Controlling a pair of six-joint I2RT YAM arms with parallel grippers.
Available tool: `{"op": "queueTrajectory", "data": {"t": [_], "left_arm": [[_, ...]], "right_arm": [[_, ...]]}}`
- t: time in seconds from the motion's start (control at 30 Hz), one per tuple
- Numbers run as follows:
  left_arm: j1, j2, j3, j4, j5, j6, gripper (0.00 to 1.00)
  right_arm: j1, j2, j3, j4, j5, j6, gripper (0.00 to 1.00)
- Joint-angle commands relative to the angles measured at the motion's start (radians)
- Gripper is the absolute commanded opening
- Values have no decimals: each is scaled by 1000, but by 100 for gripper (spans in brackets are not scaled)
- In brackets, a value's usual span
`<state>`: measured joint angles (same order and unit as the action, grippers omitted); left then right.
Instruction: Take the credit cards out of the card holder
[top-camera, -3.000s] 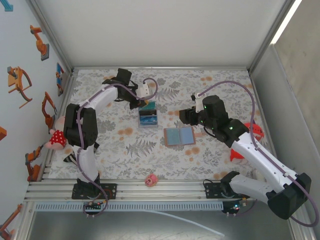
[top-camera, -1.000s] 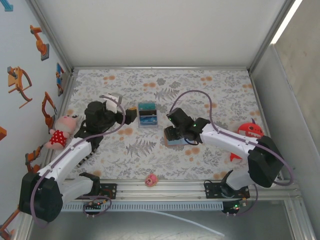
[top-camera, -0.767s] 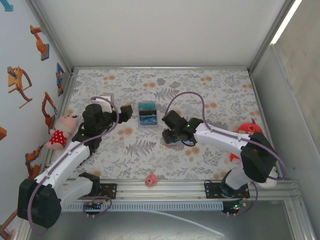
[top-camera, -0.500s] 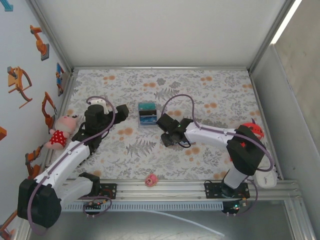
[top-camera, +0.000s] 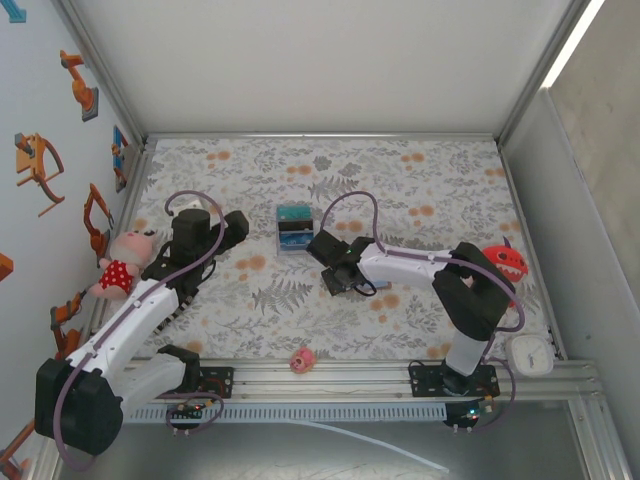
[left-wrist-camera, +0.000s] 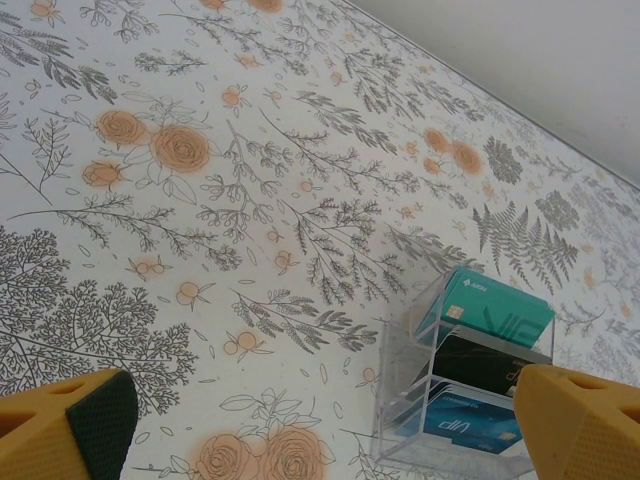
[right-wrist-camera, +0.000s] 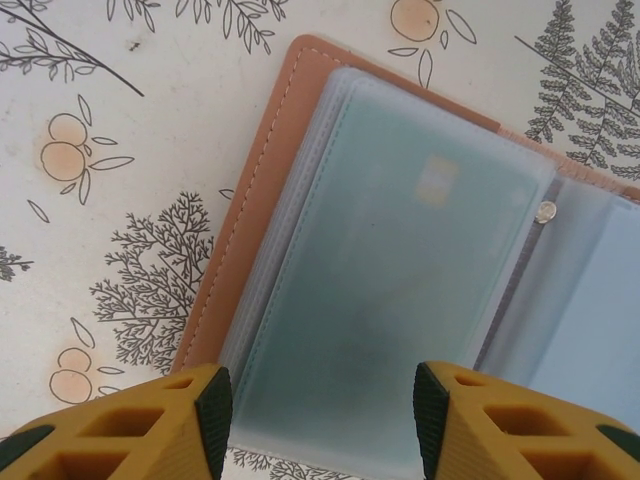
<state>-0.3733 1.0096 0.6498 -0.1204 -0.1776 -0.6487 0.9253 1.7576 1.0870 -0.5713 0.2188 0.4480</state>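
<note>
Card holder (right-wrist-camera: 300, 330) lies open flat at bench (top-camera: 420, 180) centre, a teal card (right-wrist-camera: 430, 190) faint behind its frosted pocket; right fingers (right-wrist-camera: 150, 420) spread over it; credit cards (left-wrist-camera: 490, 305) stacked in clear rack (left-wrist-camera: 400, 400) at holder's 11 o'clock; left fingers (left-wrist-camera: 70, 420) spread, empty, at rack's 9 o'clock.

White arm links (top-camera: 128, 316), black joints (top-camera: 190, 230); purple cables (top-camera: 346, 195); yellow fingers (right-wrist-camera: 110, 425), black pads (right-wrist-camera: 215, 405)
</note>
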Motion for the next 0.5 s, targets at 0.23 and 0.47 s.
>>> {"op": "queueTrajectory", "data": {"t": [0.23,0.47], "left_arm": [[-4,-7,5,33,59,32,97],[-6,-2,13,37,85,35,97]], "right_arm": [[-35,7,-30,41,-27,31,48],[-39,9,-46,74,-90,28,49]]}}
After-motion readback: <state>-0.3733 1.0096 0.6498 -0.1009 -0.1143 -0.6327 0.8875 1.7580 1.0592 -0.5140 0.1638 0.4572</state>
